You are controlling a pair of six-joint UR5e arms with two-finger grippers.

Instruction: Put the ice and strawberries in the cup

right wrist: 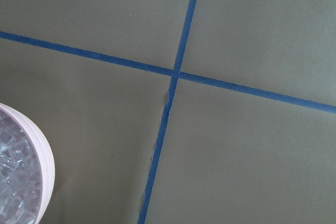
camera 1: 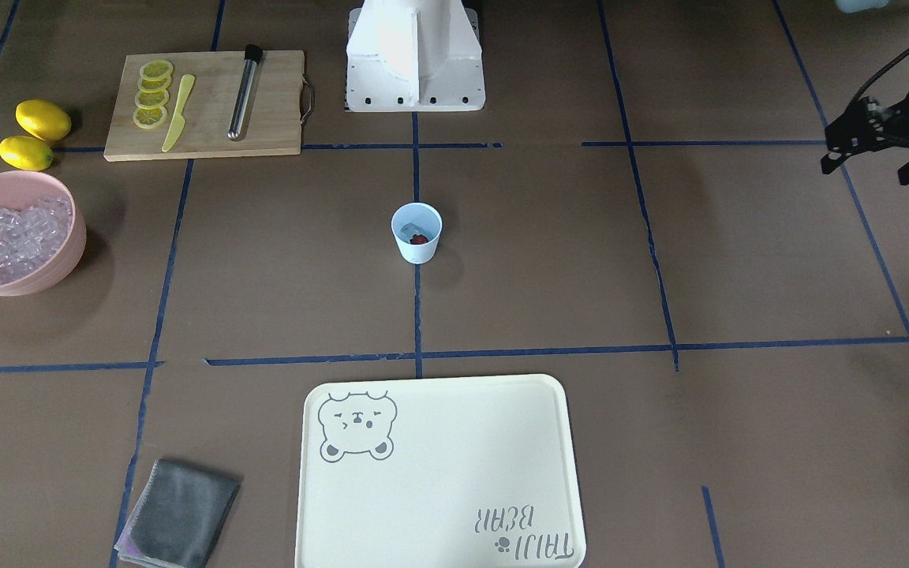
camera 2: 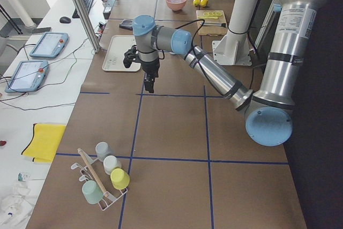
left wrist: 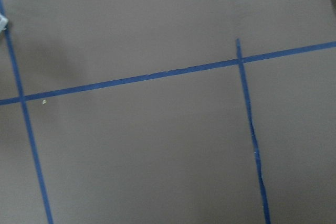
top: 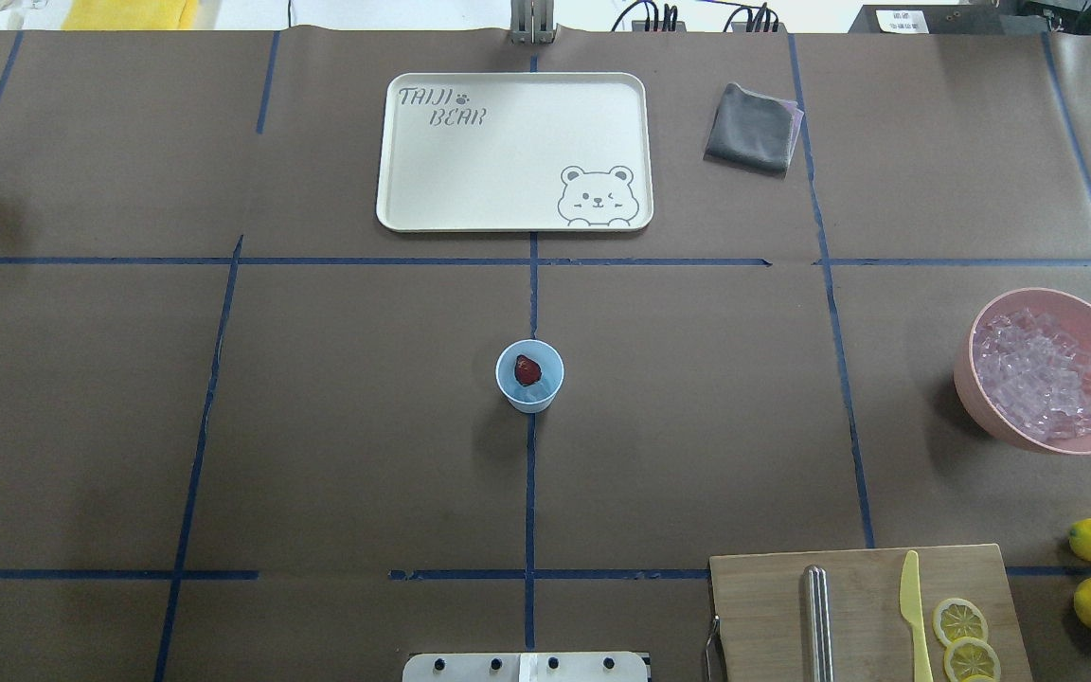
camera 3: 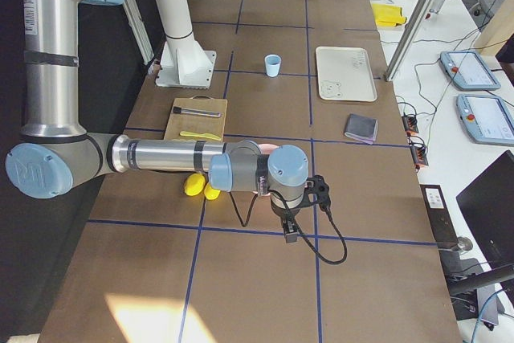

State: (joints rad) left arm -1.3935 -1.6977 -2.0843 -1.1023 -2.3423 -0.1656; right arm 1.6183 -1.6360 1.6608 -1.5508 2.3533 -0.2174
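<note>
Apart, left hand [camera 2: 149, 85] down, right hand [camera 3: 290, 234] down

The table [camera 1: 549, 260] is wearing matt brown paper crossed by smooth blue tape [camera 1: 417, 315]. At its centre the cup [camera 1: 415, 251] is showing smooth light-blue plastic, and the strawberry [camera 1: 420, 238] inside is gleaming glossy red. In the front-facing view, at 9 o'clock, the ice [camera 1: 13, 237] is glinting clear and glassy in a matt pink bowl [camera 1: 60, 268]. Toward 11 o'clock the cutting board [camera 1: 265, 95] is showing pale wood grain under a brushed metal rod [camera 1: 241, 95] and a yellow plastic knife [camera 1: 178, 112]. The lemons [camera 1: 43, 119] beside it are shining waxy. At 6 o'clock the cream tray [camera 1: 454, 473] is looking smooth and faintly sheened. At 7 o'clock the grey cloth [camera 1: 178, 513] is looking soft and matt.
</note>
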